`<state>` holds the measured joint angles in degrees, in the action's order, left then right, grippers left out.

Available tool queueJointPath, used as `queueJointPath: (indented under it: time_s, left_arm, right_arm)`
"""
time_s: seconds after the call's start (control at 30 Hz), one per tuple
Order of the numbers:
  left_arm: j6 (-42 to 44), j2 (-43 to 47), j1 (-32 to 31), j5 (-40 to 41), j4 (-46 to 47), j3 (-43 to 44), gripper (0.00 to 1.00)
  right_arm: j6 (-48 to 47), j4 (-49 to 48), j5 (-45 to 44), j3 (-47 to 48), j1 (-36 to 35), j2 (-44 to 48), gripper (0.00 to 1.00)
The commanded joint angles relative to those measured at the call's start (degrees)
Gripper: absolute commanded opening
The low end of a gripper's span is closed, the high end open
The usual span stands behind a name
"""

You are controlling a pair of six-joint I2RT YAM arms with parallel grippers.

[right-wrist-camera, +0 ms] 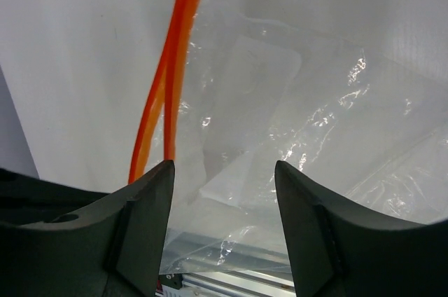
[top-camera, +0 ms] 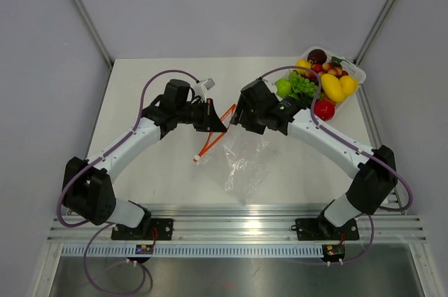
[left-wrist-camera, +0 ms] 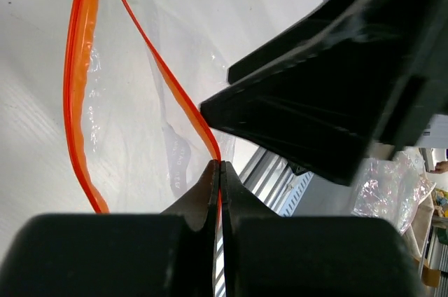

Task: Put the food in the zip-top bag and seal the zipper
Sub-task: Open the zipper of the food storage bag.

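zip-top bag: clear crinkly film, mid surface, spreading from between the two grippers toward the near edge. Lower part lies flat and wrinkled on the table. The top edge is off the surface.

zipper: thin orange-red strip, runs diagonally along the bag's left-hand edge. In the left wrist view its two tracks are parted into a long loop, so the mouth is open. In the right wrist view they are only slightly split toward the near end. A pale rectangular label patch shows on the film just beside the strip.

left gripper: fingers fully pinched together on one zipper track partway along the loop. The orange strip runs straight into the seam between the pads.

right gripper: fingers well apart, nothing clamped. Bag film shows below and between them, zipper just off its left finger. Contact with the film: can't tell. Top view puts it just beside the left gripper, tips nearly facing.

Containers:
- bag: only the table surface shows through the film.
- white tray, far right corner: holds the food. Yellow pieces, a red round one at the near rim, green grapes and another green piece on the left side, a dark red-purple piece at the far end, small mixed bits in the middle. Piled and touching.
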<state>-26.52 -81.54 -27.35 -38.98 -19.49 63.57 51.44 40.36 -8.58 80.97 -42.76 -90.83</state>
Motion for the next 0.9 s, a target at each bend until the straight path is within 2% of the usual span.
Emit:
queueJointPath:
  time_s: [0.0, 0.1, 0.37, 0.6, 0.7, 0.83, 0.87]
  left_arm:
    - [1.03, 1.03, -0.33, -0.22, 1.21, -0.11, 0.0]
    - [1.12, 1.47, -0.51, -0.3, 1.03, -0.03, 0.0]
    - [1.56, 2.08, -1.12, 0.22, -0.2, 1.91, 0.0]
    - [2.09, 2.35, -1.47, 1.89, -1.52, 2.52, 0.0]
    - [2.44, 2.87, -1.91, 2.5, -2.22, 3.22, 0.0]
    - [3.14, 4.19, -2.0, 3.21, -3.63, 4.63, 0.0]
    - [3.32, 4.63, -2.0, 3.38, -4.33, 4.98, 0.0]
  right_arm:
    - [2.08, -2.39, -2.4, -0.11, -0.39, 5.04, 0.67]
    - [2.09, -2.57, -3.11, 0.33, -0.3, 6.27, 0.67]
    - [1.91, -0.63, 1.72, 4.29, -0.39, -0.31, 0.67]
    - [2.52, -1.86, 3.92, 2.88, -0.74, -1.98, 0.6]
    - [2.44, -1.77, 4.01, 2.62, -0.74, -2.6, 0.5]
    - [2.35, -1.86, 3.83, 2.96, -0.74, -2.87, 0.3]
    - [1.91, -1.95, 3.75, 3.14, -0.74, -2.86, 0.21]
